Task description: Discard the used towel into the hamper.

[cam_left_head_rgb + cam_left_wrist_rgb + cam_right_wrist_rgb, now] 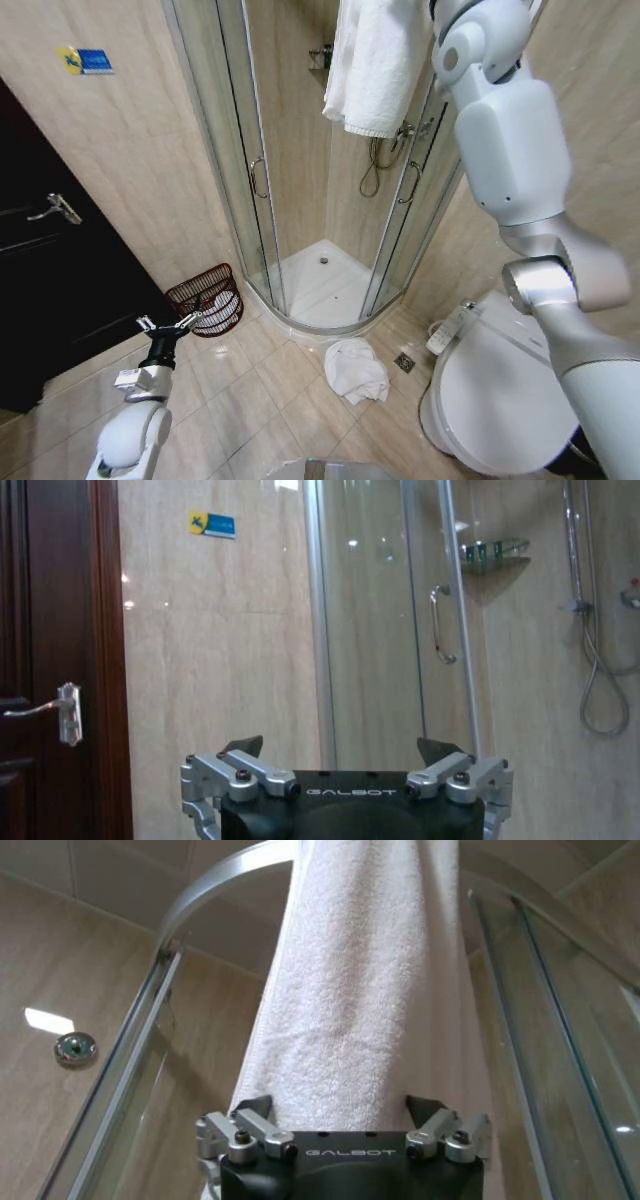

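I have the right gripper (340, 1111) raised high against the hanging towel (362, 990), its fingers spread wide with the white terry cloth lying between them, the tips not pressed into it. The towel is thick and looped in texture, draped over the curved top rail of the shower stall (300, 180) and hanging in a long fold above and in front of that gripper. My left gripper (168, 325) is held at about door-handle height, fingers parted and holding nothing, facing the tan wall beside the dark door (50, 667). Just beyond it stands the hamper (207, 299), a reddish-brown wire basket against the wall, with something pale inside. A second white towel (356, 369) lies crumpled on the floor tiles between the shower stall and the toilet (500, 400).
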Robot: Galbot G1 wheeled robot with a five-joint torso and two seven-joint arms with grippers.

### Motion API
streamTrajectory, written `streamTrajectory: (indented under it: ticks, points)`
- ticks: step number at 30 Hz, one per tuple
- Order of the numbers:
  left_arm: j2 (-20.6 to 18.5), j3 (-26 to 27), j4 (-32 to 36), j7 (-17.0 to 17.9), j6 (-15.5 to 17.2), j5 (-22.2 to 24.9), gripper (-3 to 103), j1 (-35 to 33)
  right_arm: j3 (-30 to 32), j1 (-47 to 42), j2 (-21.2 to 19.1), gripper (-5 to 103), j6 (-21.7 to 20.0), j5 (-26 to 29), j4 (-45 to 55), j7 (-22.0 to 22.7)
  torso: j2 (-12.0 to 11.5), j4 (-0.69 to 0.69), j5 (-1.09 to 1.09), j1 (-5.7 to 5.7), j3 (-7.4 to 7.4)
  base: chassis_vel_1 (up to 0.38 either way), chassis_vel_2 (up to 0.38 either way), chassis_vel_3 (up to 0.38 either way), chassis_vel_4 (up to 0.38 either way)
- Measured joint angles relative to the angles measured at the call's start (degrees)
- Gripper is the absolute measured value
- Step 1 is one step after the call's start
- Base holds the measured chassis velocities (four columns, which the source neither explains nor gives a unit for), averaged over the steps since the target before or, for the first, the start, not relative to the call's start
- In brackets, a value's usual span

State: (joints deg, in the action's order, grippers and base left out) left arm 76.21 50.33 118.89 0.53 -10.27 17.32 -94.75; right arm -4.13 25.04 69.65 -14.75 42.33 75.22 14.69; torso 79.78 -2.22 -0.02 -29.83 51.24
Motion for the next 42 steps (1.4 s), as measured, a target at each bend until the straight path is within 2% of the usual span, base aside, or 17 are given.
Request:
streamTrajectory:
  ticks: [6,10,12,15,21,22,24,31,42]
  points:
    - [0.1,0.4,0.0,0.0,-1.3,0.1,100,-0.9,-0.2,0.2,-0.4,73,0.2,0.3,-0.2,0.1,0.0,0.00,0.02,0.00,0.00,0.000,0.000,0.000,0.000]
    - [0.2,0.5,0.0,0.3,-1.7,0.3,100,-1.0,-0.3,0.2,-0.9,65,0.2,0.6,0.1,0.7,0.0,0.00,0.02,0.00,0.00,0.000,0.000,0.000,0.000]
    - [0.2,0.6,0.0,0.6,-1.9,0.6,100,-0.9,-1.0,0.2,-1.7,57,0.1,1.4,0.7,1.4,0.0,0.00,0.02,0.00,0.00,0.000,0.000,0.000,0.000]
    - [0.3,0.5,0.0,0.7,-2.0,0.7,100,-0.8,-2.0,0.4,-3.0,53,0.0,2.2,1.4,1.5,0.0,0.00,0.02,0.00,0.00,0.000,0.000,0.000,0.000]
    - [0.7,0.1,0.0,0.7,-2.2,0.6,100,-0.7,-2.8,0.4,-5.2,33,0.0,3.4,2.5,1.2,0.0,0.00,0.02,0.00,0.00,0.000,0.000,0.000,0.000]
    - [0.7,0.0,-0.1,0.7,-2.3,0.6,100,-0.7,-2.8,0.2,-5.4,29,0.0,3.7,2.9,1.2,0.0,0.00,0.02,0.00,0.00,0.000,0.000,0.000,0.000]
    - [0.8,0.0,-0.1,0.7,-2.3,0.6,100,-0.6,-2.9,-0.2,-5.8,29,0.0,3.9,3.5,1.2,0.0,0.00,0.02,0.00,0.00,0.000,0.000,0.000,0.000]
    - [1.0,-0.1,-0.2,0.7,-2.6,0.4,100,-0.5,-2.5,-4.9,-7.8,7,-0.2,6.6,9.1,2.5,0.0,0.00,0.01,0.01,-0.01,0.000,0.000,0.000,0.000]
    - [1.2,0.1,-0.2,0.7,-3.0,0.3,100,-0.8,-1.8,-11.3,-10.4,5,-0.2,7.6,15.2,3.7,0.0,0.00,0.02,0.01,-0.01,0.000,0.000,0.000,0.000]
